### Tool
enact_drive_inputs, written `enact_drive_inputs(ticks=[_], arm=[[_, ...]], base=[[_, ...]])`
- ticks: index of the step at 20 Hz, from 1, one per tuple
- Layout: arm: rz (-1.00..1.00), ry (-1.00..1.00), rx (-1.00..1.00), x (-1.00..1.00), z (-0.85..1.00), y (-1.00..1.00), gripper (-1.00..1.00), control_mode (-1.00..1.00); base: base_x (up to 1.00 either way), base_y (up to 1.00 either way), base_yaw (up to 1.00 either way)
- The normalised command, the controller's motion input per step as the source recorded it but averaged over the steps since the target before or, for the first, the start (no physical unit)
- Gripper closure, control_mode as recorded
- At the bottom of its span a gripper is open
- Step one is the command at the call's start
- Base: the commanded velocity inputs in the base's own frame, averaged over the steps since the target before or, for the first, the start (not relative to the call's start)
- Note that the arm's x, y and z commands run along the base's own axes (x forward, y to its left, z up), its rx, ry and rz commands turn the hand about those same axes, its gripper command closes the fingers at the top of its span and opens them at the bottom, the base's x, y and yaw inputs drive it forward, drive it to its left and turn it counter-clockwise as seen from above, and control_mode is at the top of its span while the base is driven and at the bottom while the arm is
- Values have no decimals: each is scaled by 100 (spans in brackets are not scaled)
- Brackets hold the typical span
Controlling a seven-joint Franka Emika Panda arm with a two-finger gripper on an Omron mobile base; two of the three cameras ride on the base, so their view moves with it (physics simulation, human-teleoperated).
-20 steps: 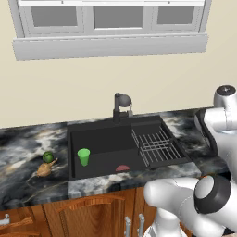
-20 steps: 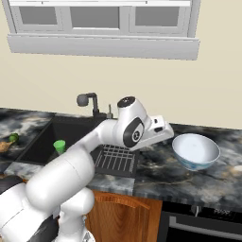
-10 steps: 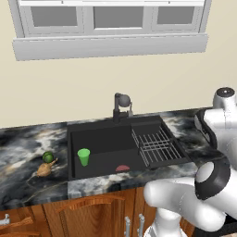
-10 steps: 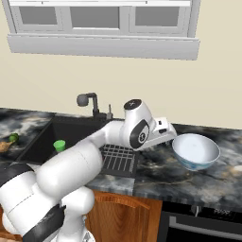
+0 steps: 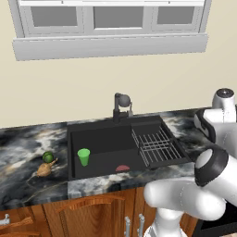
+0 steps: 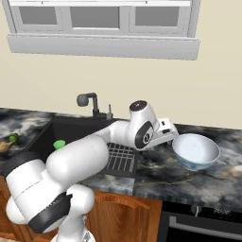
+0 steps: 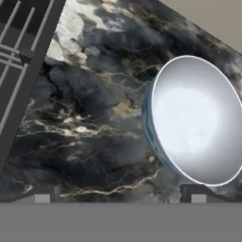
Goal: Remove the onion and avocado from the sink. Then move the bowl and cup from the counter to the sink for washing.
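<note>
The white bowl (image 6: 196,150) with a bluish rim sits on the marbled counter (image 6: 156,172) to the right of the sink (image 5: 106,143). My gripper (image 6: 174,137) hovers just left of the bowl's rim, and it is open with nothing between its fingers. In the hand view the bowl (image 7: 196,120) lies ahead and to the right, beyond my gripper (image 7: 118,196). The green cup (image 5: 84,156) stands upright in the sink's left part. The onion (image 5: 44,170) and the avocado (image 5: 48,157) lie side by side on the counter left of the sink.
A wire rack (image 5: 155,146) fills the sink's right section, and its edge (image 7: 19,47) shows in the hand view. The dark faucet (image 5: 121,104) stands behind the basin. A small red thing (image 5: 122,168) lies on the sink floor. A window sill runs above.
My arm has swung to the right, bringing the hand closer to the bowl's left rim. The gripper has stayed open. Nothing else has moved.
</note>
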Motion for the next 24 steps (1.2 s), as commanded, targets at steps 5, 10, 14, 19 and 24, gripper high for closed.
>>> enact_drive_inputs(ticks=[5,10,14,19,24], arm=[[0,0,0,22,-10,-11,-100,-100],[0,0,2,21,-14,-10,-100,-100],[0,1,2,20,-14,-12,-100,-100],[0,1,4,18,-16,-14,-100,-100],[0,0,0,19,-14,-16,-100,-100]], base=[[0,0,0],[0,0,0],[0,0,0],[0,0,0],[0,0,0]])
